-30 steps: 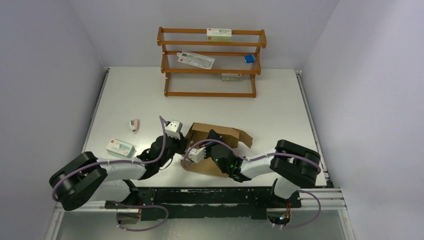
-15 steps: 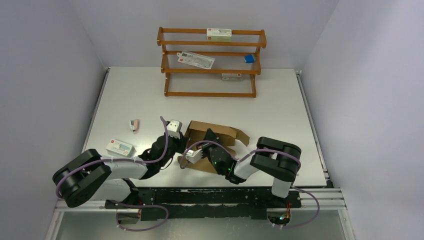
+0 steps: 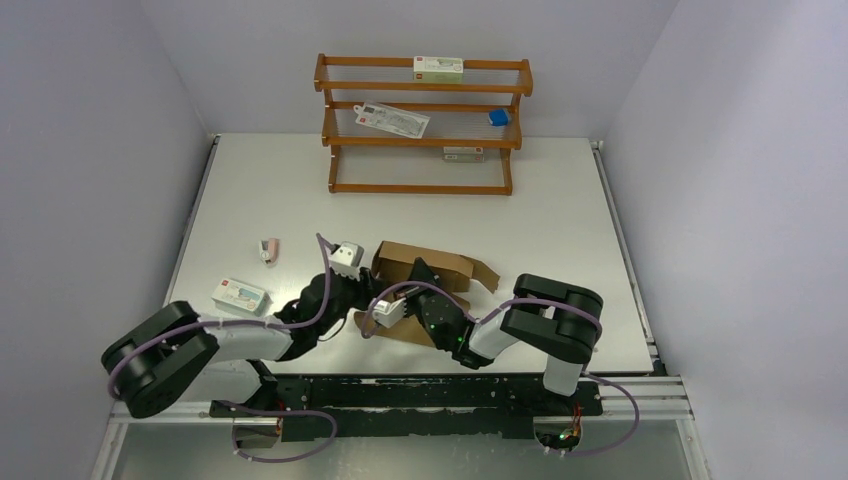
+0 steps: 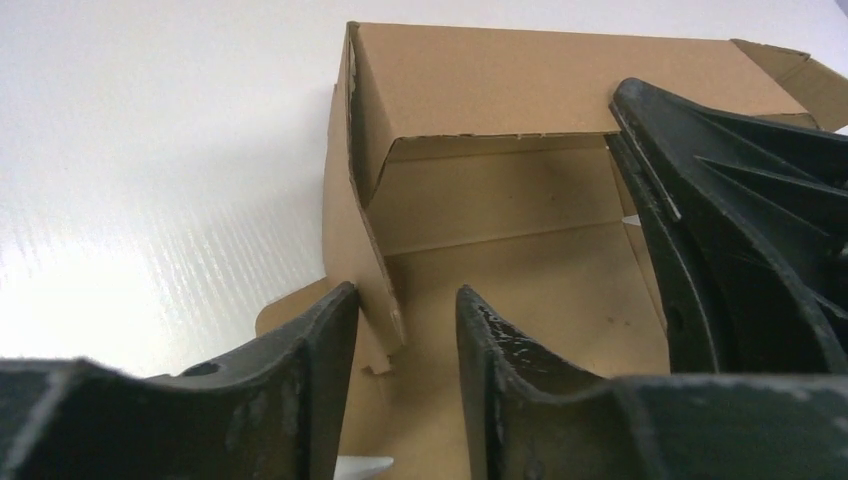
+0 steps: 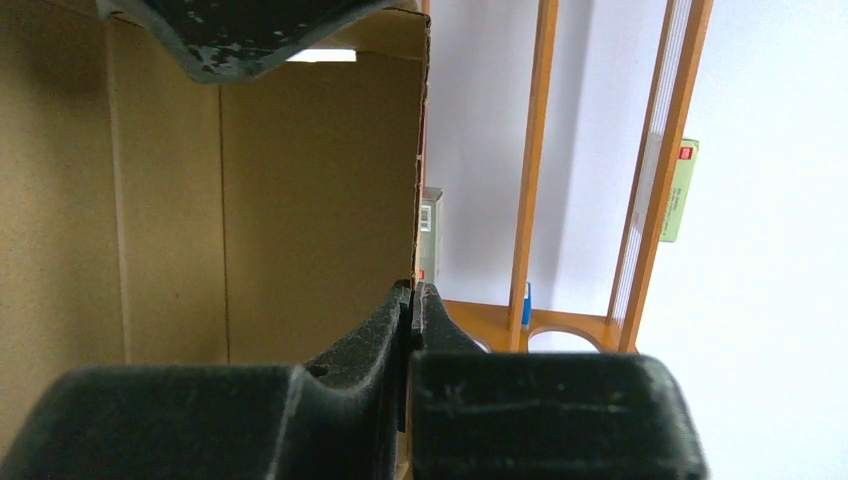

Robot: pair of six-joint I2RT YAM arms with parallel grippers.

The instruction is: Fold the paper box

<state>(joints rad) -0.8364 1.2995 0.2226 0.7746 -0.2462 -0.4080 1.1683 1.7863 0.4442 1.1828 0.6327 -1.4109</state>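
Wall of paper box sits pinched in right fingers; left fingers (parted) straddle another.

Pretty even bright light overall, some glare on the table, and both wrist cams go blurry up close.
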